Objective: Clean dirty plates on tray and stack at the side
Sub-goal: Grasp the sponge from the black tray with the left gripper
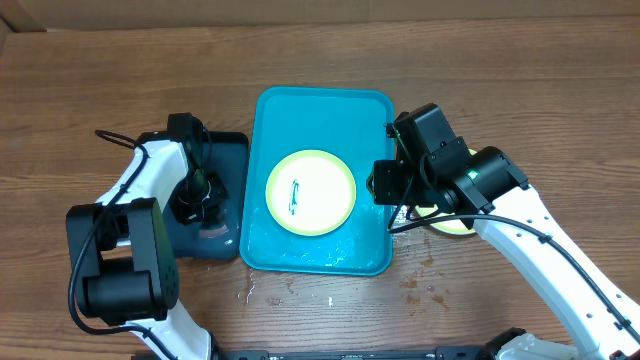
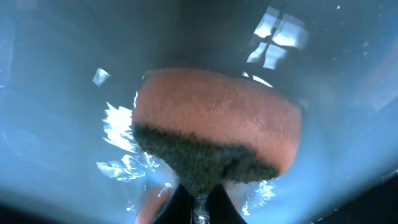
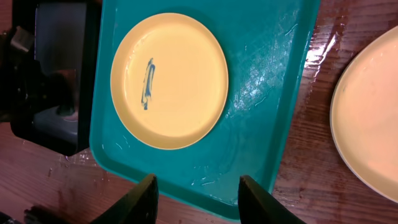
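Brown wooden table (image 1: 90, 90) filled the overhead view, grain ran left to right, dark wet spots (image 1: 420, 280) speckled the wood near the front edge, water film (image 3: 323, 43) caught bright glare, paler tan strip (image 1: 300, 8) lined the far edge.

Tray (image 1: 320, 115): big turquoise rect., rounded corners, raised rim, flat on table (image 1: 100, 80), long side running front-to-back in overhead view. Floor is wet, w/ water film and droplets glinting near the front edge. Plate (image 1: 310, 192): round, yellow-green rim, pale centre, lies flat approx. mid-tray, face up. Short dark teal smear (image 1: 294, 196) just left of its centre. 2nd plate (image 3: 373, 118): same colour, flat on table just right of tray, clear of its rim; visible part looks clean, rest cut off by frame.
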